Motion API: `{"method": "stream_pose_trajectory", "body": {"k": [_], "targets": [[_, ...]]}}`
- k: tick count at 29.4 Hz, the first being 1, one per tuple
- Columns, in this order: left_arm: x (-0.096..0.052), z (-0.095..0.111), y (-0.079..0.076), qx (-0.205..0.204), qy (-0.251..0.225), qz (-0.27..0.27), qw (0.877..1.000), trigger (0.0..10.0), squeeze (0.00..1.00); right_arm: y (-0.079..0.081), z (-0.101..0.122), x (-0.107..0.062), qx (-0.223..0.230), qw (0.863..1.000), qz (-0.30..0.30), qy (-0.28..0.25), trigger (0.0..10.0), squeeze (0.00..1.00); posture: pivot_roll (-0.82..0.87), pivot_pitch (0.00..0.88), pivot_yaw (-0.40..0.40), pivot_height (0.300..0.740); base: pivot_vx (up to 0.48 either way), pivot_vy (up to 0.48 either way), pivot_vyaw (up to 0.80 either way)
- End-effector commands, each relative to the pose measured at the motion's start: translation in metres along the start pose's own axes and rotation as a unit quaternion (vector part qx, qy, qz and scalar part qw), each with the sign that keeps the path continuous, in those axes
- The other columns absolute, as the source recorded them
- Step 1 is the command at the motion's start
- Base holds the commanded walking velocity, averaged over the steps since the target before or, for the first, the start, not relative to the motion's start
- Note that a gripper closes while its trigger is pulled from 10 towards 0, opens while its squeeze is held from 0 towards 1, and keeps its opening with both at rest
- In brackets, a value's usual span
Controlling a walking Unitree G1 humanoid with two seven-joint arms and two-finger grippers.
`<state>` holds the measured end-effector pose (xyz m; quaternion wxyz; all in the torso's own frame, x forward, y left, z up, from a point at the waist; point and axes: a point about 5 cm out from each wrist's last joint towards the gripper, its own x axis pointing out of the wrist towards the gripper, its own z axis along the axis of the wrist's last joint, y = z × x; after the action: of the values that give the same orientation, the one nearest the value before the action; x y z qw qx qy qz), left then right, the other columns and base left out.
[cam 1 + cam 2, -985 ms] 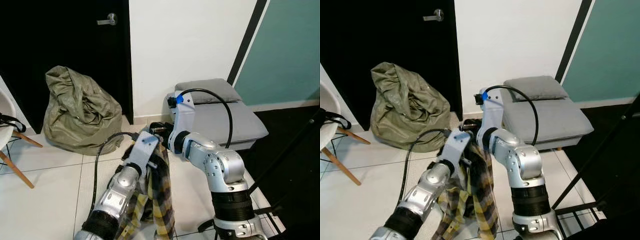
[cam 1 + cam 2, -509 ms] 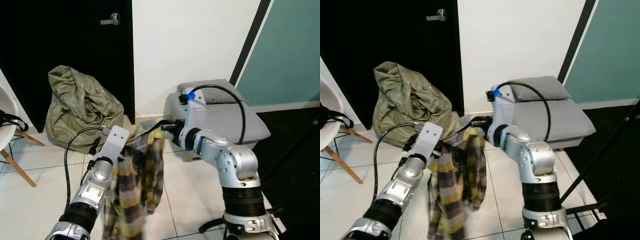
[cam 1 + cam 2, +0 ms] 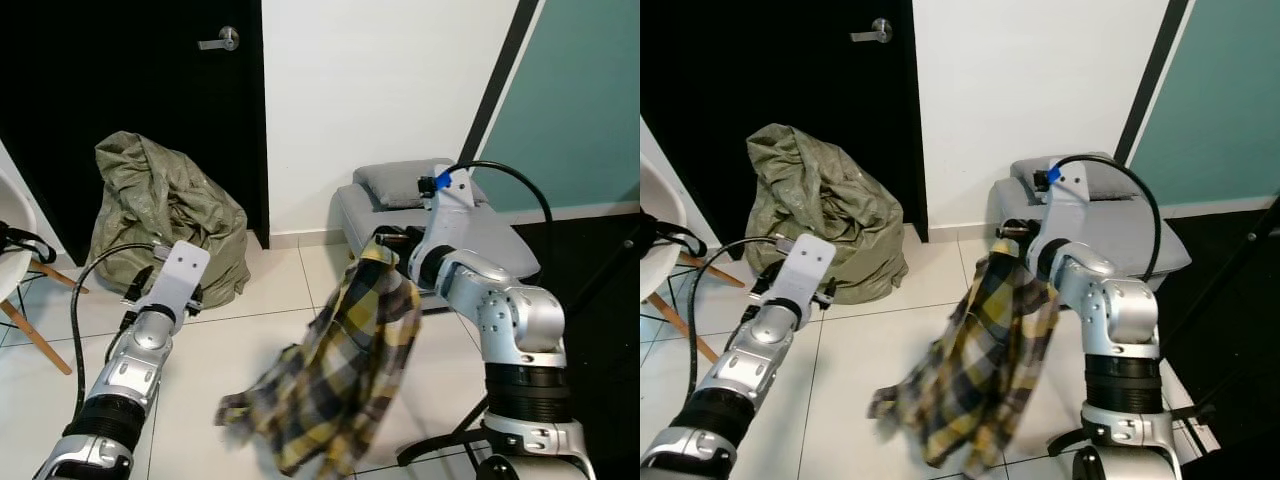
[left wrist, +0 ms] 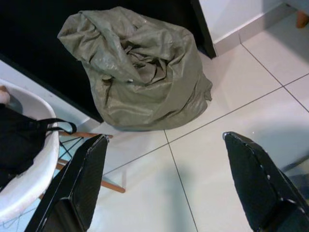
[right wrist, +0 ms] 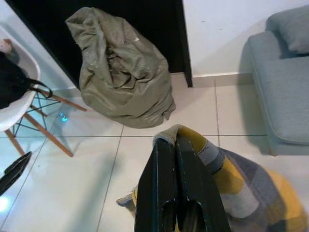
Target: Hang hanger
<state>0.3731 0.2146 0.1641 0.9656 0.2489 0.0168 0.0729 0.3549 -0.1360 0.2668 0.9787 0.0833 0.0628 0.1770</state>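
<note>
**Plaid shirt held by one gripper alone**

At the left, a white chair [image 3: 12, 262] stands beside a crumpled olive bag [image 3: 165, 215] against the black door [image 3: 130, 90]. The left gripper [image 4: 169, 188] hovers over bare tile, fingers wide apart and empty. The right gripper [image 5: 175, 166], pinched tight on the plaid shirt [image 3: 335, 385], lifts it clear of the floor, probably to carry it. I cannot make out a hanger. A grey sofa [image 3: 495, 235] sits close behind the right arm.
</note>
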Motion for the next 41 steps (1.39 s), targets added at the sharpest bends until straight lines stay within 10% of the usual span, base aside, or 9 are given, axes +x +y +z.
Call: {"method": "stream_pose_trajectory", "body": {"k": [1,11,14,15,18,19,23,32,41], "targets": [[-0.001,-0.009,0.003,0.003,0.018,-0.001,1.0,10.0,0.0,0.002,0.012,-0.001,-0.003,1.0,0.009,-0.025,10.0,0.0,-0.05,0.19,-0.024,0.74,0.0,0.0,0.0],[0.005,-0.005,0.022,-0.026,0.012,0.007,1.0,10.0,0.0,0.033,0.007,-0.005,-0.041,0.986,0.163,-0.001,10.0,0.0,-0.05,0.192,-0.025,0.74,0.0,0.0,0.0],[0.006,-0.001,0.019,-0.034,0.004,-0.005,0.999,10.0,0.0,0.05,0.003,-0.022,-0.08,0.954,0.289,0.009,10.0,0.0,-0.05,0.192,-0.025,0.74,0.0,0.0,0.0],[0.006,0.001,0.015,-0.036,-0.003,-0.019,0.999,10.0,0.0,0.061,-0.005,-0.041,-0.116,0.912,0.392,0.031,10.0,0.0,-0.05,0.192,-0.025,0.74,0.0,0.0,0.0],[0.006,0.001,0.015,-0.036,-0.003,-0.019,0.999,10.0,0.0,0.061,-0.005,-0.041,-0.116,0.912,0.392,0.031,10.0,0.0,-0.05,0.192,-0.025,0.74,0.0,0.0,0.0],[0.006,0.002,0.012,-0.036,-0.006,-0.028,0.999,10.0,0.0,0.064,-0.016,-0.059,-0.162,0.869,0.462,0.072,10.0,0.0,-0.05,0.192,-0.025,0.74,0.0,0.0,0.0],[0.006,0.003,0.009,-0.036,-0.006,-0.035,0.999,10.0,0.0,0.043,-0.033,-0.066,-0.265,0.834,0.46,0.147,10.0,0.0,-0.05,0.192,-0.024,0.74,0.0,0.0,0.0],[0.005,0.005,-0.003,-0.036,-0.01,-0.062,0.997,10.0,0.0,0.024,-0.016,-0.023,-0.463,0.844,0.266,0.043,10.0,0.0,-0.06,0.192,-0.026,0.74,0.0,0.0,0.0],[-0.004,0.023,-0.043,-0.07,-0.054,-0.173,0.981,10.0,0.0,0.048,-0.002,-0.012,-0.431,0.871,0.227,-0.055,10.0,0.0,-0.06,0.194,-0.029,0.74,0.0,0.0,0.0]]}}
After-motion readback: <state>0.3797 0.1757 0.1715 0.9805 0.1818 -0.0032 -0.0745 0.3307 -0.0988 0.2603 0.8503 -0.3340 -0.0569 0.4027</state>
